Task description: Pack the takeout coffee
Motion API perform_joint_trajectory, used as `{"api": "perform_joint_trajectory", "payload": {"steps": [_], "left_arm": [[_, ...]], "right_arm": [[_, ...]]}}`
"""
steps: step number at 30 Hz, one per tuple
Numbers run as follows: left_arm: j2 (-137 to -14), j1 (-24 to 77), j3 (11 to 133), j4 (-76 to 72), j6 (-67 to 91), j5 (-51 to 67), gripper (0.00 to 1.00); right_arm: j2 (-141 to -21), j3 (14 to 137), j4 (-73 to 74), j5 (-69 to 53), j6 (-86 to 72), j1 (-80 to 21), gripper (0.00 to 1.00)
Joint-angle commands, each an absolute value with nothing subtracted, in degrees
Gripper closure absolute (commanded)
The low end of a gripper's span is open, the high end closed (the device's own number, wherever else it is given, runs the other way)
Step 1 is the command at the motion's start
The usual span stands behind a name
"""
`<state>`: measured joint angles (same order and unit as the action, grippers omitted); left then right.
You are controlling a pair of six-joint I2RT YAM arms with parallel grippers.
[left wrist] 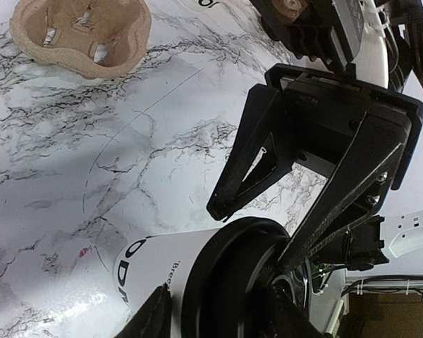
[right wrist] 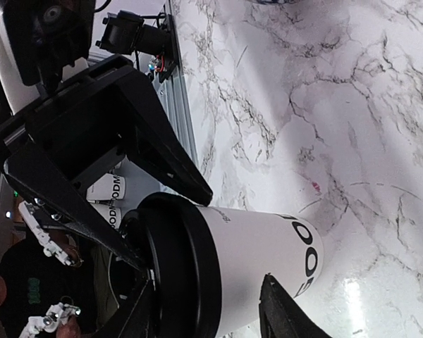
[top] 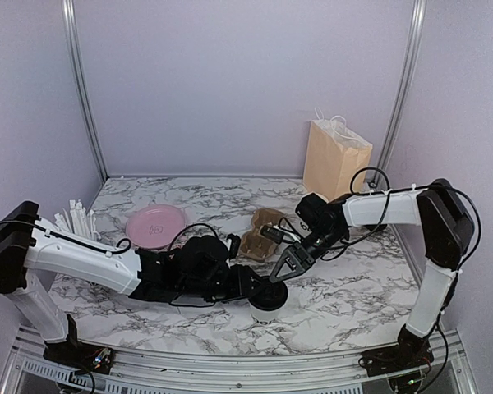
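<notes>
Left fingers [left wrist: 154, 317] are at the cup's lid at half spread; right fingers [right wrist: 278, 313] straddle it, hold unconfirmed.

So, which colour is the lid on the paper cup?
The lid is black; the cup is white. The right wrist view shows it best.

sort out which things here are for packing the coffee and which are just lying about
For the job:
- cup
- lid, on the cup
- tray, probably
- bag, probably

Lying about:
- plate
- straws
</notes>
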<state>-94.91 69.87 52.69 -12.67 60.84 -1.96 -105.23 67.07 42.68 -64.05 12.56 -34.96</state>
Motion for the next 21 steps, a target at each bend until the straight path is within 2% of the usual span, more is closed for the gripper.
{"api": "perform_joint_trajectory", "payload": {"steps": [1, 6, 11, 17, 21], "left_arm": [[-97.54, 72.71, 50.73, 0.79, 58.76, 0.37, 0.49], [-94.24, 72.93, 57.32, 1.63, 53.97, -3.17, 0.36], [-93.36, 72.95, 59.57, 2.98, 54.56, -4.50, 0.25], [-87.80, 73.57, 55.46, 6.64, 61.29, -8.35, 0.24], [-82.83, 74.78, 51.10, 6.47, 66.61, -9.71, 0.29]], "right_arm": [[-105.57, 69.27, 45.58, -59.14, 19.35, -34.94, 0.50], [-100.69, 72.27, 49.99, -65.23, 24.61, -34.26, 0.42], [-98.81, 71.87, 52.38, -65.66, 26.54, -33.88, 0.38], [-98.88, 71.31, 56.97, -63.54, 30.18, -30.63, 0.38], [-98.55, 68.55, 57.73, -62.32, 31.28, -26.24, 0.43]]}}
